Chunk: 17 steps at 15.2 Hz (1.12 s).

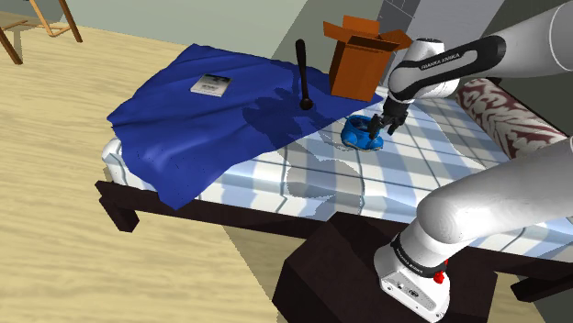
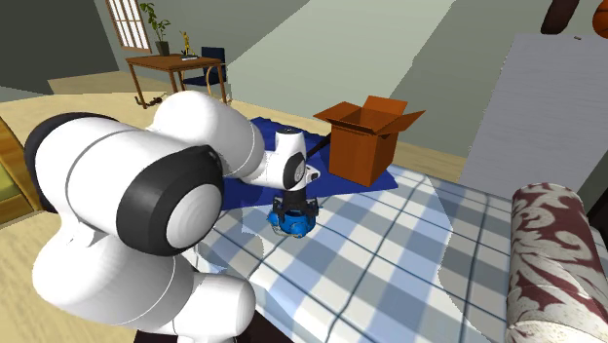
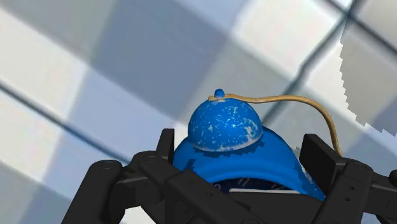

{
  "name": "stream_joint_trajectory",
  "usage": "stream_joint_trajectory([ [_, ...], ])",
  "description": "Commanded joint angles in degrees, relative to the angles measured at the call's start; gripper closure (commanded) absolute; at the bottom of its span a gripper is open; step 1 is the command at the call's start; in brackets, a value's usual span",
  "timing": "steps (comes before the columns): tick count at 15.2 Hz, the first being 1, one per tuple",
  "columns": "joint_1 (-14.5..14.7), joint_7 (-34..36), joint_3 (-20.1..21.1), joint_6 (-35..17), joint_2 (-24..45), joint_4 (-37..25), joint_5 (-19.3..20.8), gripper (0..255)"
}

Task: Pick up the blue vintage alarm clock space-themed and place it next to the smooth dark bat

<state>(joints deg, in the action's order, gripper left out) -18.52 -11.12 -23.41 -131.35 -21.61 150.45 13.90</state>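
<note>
Grasping is the step in hand: the claw (image 3: 242, 156) clasps the blue alarm clock (image 3: 226, 126) by both sides, low on the checked bed (image 1: 418, 179). Next it likely needs lifting clear and carrying to the dark bat (image 1: 303, 78) on the blue cloth (image 1: 184, 119).

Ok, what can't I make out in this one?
1. The face of the clock: in the wrist view, covered by the gripper and cut off by the picture's edge.
2. The print on the card lying on the blanket: in the shoulder view, too small to read.
3. The floor of the box: in both exterior views, hidden by its own walls.
</note>
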Motion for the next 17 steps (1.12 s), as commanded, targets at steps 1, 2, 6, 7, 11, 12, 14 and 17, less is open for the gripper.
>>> stream_joint_trajectory([
  [1,-0.1,-0.3,-0.7,-1.6,1.6,0.1,-0.2,0],
  [2,0.0,-0.3,-0.9,-2.6,2.3,0.4,-0.3,0],
  [6,0.2,-0.8,-1.7,-6.4,5.0,1.6,-0.6,0],
  [7,0.3,-1.0,-2.0,-8.0,6.2,2.0,-0.8,0],
  [11,0.3,-1.0,-2.0,-8.0,6.2,2.0,-0.8,0],
  [12,0.3,-1.0,-2.0,-8.0,6.2,2.0,-0.8,0],
  [14,0.3,-1.0,-2.0,-8.0,6.2,2.0,-0.8,0],
  [17,0.3,-1.0,-2.0,-8.0,6.2,2.0,-0.8,255],
])
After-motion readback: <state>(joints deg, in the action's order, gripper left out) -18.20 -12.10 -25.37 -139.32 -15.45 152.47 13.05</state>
